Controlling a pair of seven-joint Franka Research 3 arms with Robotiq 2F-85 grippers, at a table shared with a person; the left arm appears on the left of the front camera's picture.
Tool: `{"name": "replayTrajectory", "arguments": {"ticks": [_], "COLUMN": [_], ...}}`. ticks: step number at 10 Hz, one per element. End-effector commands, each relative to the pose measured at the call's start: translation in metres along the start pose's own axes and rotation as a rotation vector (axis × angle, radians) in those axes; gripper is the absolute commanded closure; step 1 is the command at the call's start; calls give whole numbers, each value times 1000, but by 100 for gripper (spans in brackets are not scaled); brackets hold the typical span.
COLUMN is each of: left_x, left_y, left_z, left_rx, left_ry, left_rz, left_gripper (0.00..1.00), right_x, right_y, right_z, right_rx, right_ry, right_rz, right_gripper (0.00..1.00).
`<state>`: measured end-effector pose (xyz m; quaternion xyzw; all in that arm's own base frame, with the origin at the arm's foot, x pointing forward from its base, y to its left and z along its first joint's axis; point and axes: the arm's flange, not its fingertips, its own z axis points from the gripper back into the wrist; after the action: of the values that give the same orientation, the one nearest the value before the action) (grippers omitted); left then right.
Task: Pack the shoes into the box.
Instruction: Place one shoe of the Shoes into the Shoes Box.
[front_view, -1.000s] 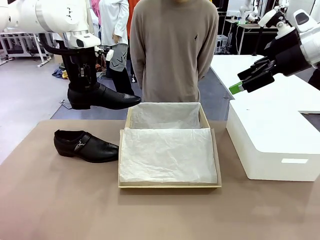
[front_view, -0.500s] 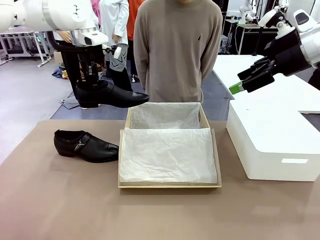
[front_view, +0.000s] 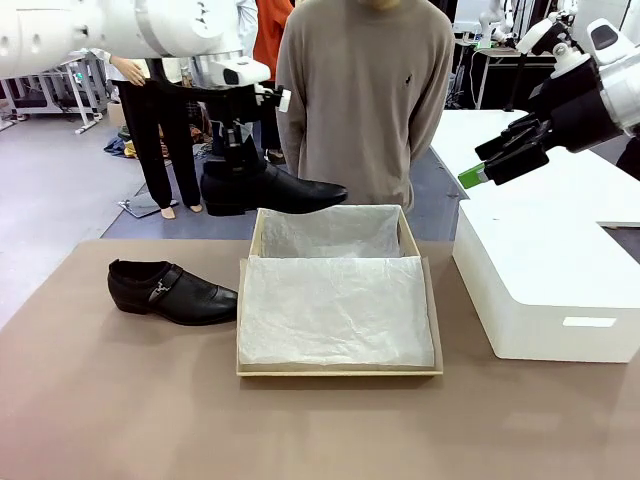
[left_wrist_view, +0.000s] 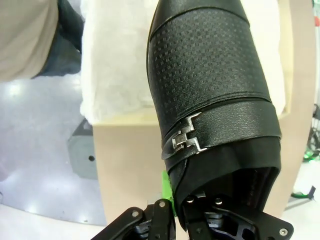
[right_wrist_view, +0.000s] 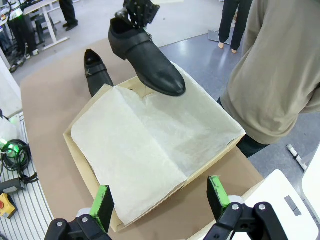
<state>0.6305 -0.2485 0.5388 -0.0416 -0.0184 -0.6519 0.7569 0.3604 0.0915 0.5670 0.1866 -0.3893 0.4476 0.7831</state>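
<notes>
- Table (front_view: 100, 400), brown, with a person (front_view: 365, 100) in a beige sweater standing at its far edge.
- White box (front_view: 540, 290) sits on the right side, apart from the cardboard.
- Cardboard box (front_view: 340, 371) lies open in the middle, lined with tissue paper (front_view: 335, 310).
- Lifted shoe (front_view: 275, 188) hangs over the box's far left corner, its toe pointing right.
- Second shoe (front_view: 170, 292) lies on the table just left of the box.
- Left gripper (front_view: 237, 160) is pinched narrow on the lifted shoe's heel rim.
- Right gripper (front_view: 472, 177) is raised near the white box, with its jaws spread wide and nothing between them.

Brown table (front_view: 100, 400) — one black shoe (front_view: 170, 292) at left; open cardboard box (front_view: 338, 371) mid; white box (front_view: 540, 290) right
</notes>
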Motion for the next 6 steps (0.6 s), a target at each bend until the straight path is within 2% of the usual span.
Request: {"name": "replayTrajectory", "arguments": {"ticks": [1, 6], "left_x": [25, 78], "left_y": [12, 7], "left_z": [2, -33], "left_rx": [6, 34], "left_ry": [-24, 6], "left_rz": [17, -90], "left_gripper": [100, 100], "right_x": [0, 0], "right_y": [-3, -3], "right_z": [-2, -2], "right_rx": [13, 13], "right_ry": [-21, -21], "right_rz": [18, 18], "right_gripper": [0, 0]}}
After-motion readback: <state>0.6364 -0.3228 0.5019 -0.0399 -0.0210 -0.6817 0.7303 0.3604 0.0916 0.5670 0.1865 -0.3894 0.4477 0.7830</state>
